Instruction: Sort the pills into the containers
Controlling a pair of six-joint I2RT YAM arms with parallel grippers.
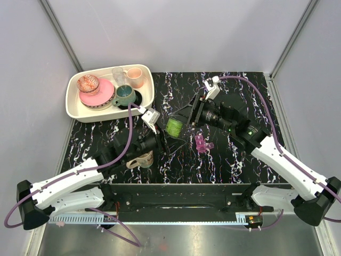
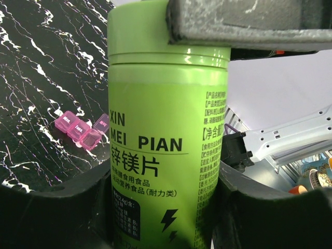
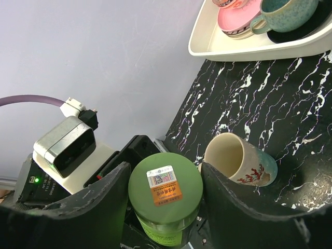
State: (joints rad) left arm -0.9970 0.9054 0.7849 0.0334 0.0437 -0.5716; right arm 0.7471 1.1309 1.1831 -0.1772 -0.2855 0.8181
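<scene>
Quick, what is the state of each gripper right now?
Left gripper: closed on the green bottle.
Right gripper: jaws around the bottle's cap; whether it grips cannot be told.

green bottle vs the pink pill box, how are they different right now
The green bottle is a tall lime cylinder; the pill box is a flat pink row of compartments. The bottle is gripped by the left pincer, with the right pincer straddling its cap; the box lies free on the table. The bottle is capped; one box lid looks flipped up. Both carry printed text.
</scene>
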